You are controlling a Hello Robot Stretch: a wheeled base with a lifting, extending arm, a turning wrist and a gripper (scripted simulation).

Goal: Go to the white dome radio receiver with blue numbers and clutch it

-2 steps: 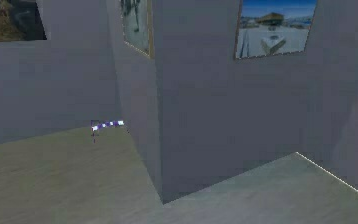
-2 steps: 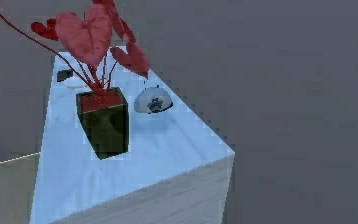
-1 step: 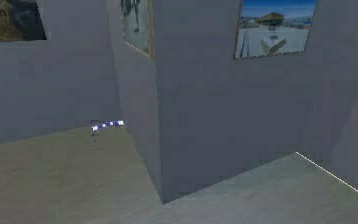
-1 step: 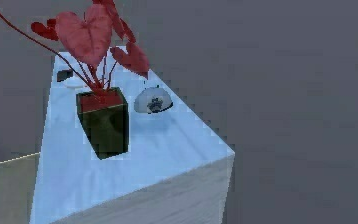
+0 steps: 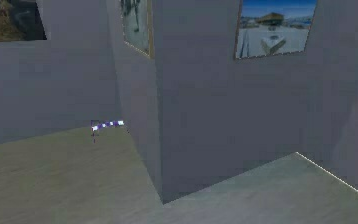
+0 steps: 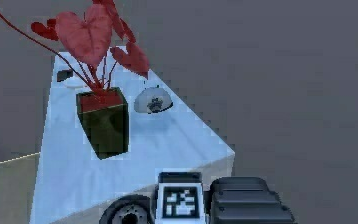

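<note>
A white dome-shaped thing (image 6: 153, 101) with a dark spot on its front sits on a pale table (image 6: 177, 150), toward the table's right side. Its numbers are too small to make out. At the arm side view's bottom edge, a white square with black marks (image 6: 182, 200) stands between dark blocks (image 6: 247, 200) and a round dark body (image 6: 127, 212) of the gripper. The gripper's far end cannot be made out, so I cannot tell whether it holds anything. The dome lies farther up the picture than these parts.
A plant with red heart-shaped leaves in a dark square pot (image 6: 103, 122) stands left of the dome. A small pale thing (image 6: 65, 75) lies behind it. In the forward view, a grey wall corner (image 5: 157, 150) juts out, framed pictures (image 5: 275, 25) hang above, and a small blue-white object (image 5: 107, 124) sits by the far wall.
</note>
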